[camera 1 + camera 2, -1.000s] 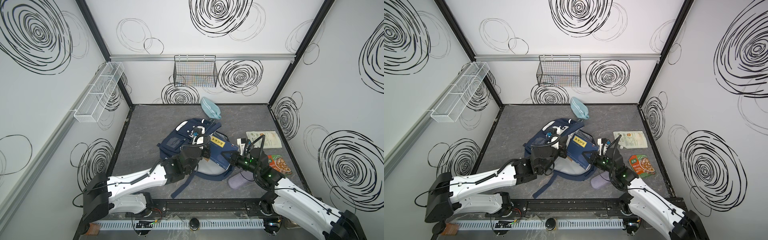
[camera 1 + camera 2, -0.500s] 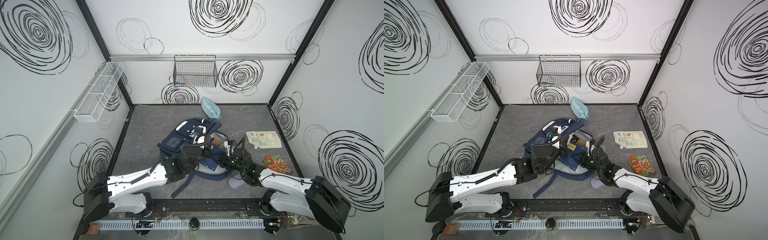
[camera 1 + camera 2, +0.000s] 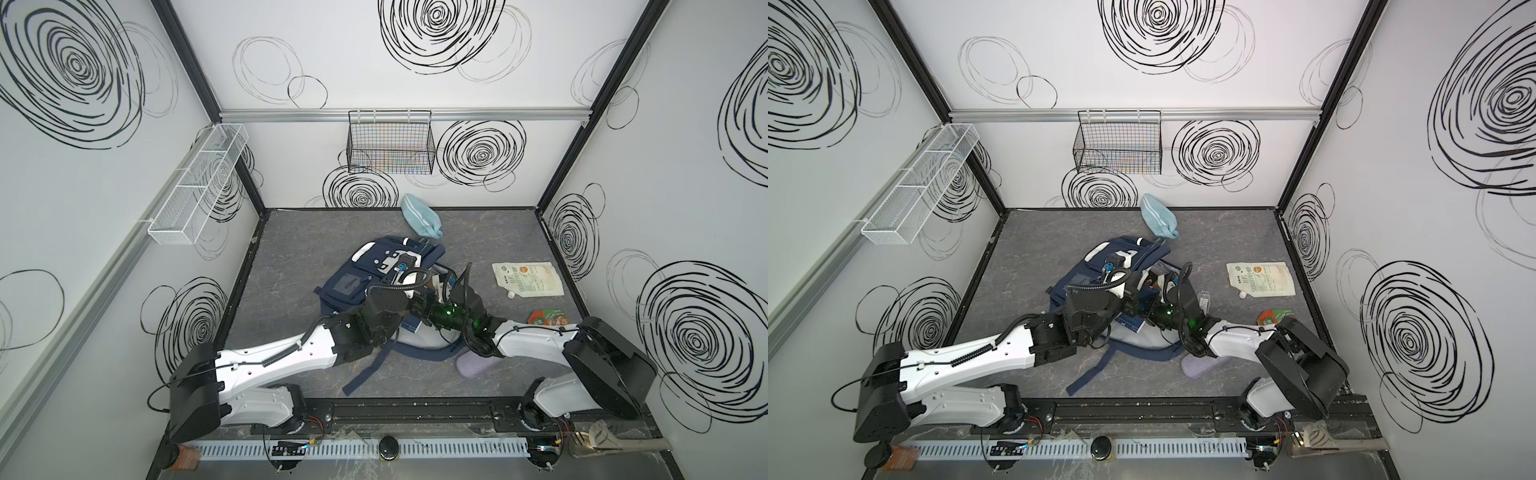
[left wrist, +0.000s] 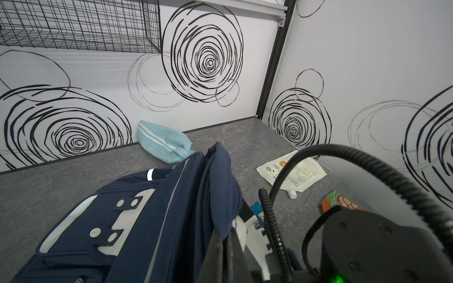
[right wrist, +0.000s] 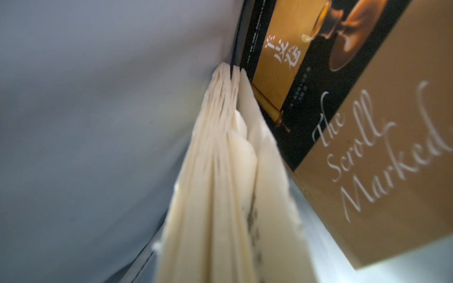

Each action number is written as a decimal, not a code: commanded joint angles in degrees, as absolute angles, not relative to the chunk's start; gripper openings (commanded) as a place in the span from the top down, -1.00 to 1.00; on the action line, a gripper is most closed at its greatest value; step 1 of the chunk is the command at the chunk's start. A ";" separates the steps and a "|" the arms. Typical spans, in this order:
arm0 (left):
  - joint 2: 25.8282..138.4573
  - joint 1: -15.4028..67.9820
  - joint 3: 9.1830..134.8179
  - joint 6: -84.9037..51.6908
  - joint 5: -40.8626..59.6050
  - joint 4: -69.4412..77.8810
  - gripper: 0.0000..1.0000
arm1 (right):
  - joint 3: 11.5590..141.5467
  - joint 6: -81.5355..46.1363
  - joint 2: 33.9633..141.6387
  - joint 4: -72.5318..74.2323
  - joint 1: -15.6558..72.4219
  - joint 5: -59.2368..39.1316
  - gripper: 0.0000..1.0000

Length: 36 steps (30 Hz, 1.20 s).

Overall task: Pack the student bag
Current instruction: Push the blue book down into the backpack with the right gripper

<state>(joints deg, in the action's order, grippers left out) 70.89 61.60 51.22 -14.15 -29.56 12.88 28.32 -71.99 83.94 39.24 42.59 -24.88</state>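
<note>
In the middle of the grey surface (image 3: 291,249) lies the student bag (image 3: 357,282), its front pockets facing up. The left gripper (image 4: 225,241) is pressed together on the navy fabric edge of the bag's opening and holds it up. The right gripper (image 3: 420,306) reaches into that opening. I cannot tell its state, though its wrist view shows a book (image 5: 367,122) close up.

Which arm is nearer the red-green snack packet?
Right. The right arm has its forearm lying just in front of the snack packet. The left arm reaches in from the near left side of the student bag, well away from the packet.
</note>
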 commanded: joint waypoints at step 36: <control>71.35 56.47 49.68 -19.56 -27.13 20.60 1.00 | 26.21 -48.55 50.89 -3.09 34.88 -5.04 -1.00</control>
<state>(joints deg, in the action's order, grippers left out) 70.96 57.56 49.84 -17.78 -25.89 12.91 27.70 -53.84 56.55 6.09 36.25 -12.25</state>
